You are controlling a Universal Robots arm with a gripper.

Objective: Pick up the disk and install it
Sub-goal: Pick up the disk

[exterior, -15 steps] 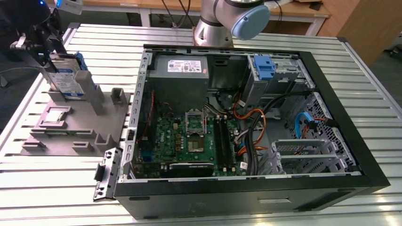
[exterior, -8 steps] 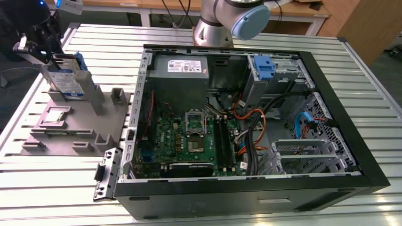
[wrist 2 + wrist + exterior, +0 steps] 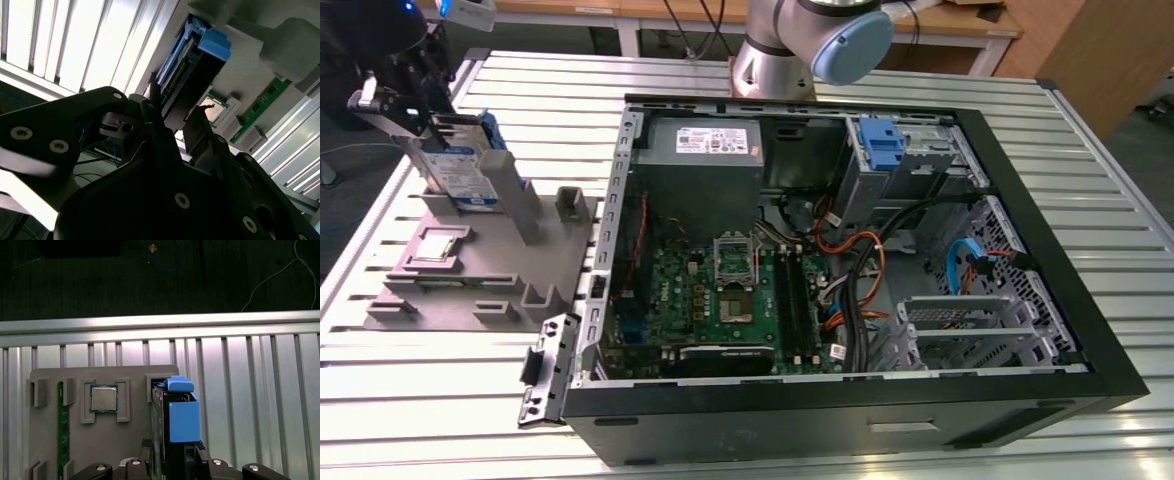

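Observation:
The disk [image 3: 464,165] stands on edge in a slot of the grey fixture plate [image 3: 454,270] on the exterior view's left, its white-and-blue label facing out and its blue carrier [image 3: 181,415] around it. My gripper [image 3: 443,122] sits over its upper end. In the first wrist view the gripper [image 3: 174,444] straddles the disk [image 3: 160,430], and its fingers [image 3: 146,445] press against both sides. The second wrist view shows the gripper [image 3: 177,114] with the disk [image 3: 195,80] running out from between its dark fingers [image 3: 154,100]. The disk's foot still looks seated in the fixture.
An open computer case [image 3: 1067,250] lies on the slatted aluminium table [image 3: 1067,120], with a grey power-supply box [image 3: 707,140], motherboard [image 3: 720,290] and a blue bracket [image 3: 881,145] in the drive bay. The fixture also carries a processor [image 3: 103,398] and a memory stick [image 3: 61,435]. The arm's base [image 3: 781,60] stands behind the case.

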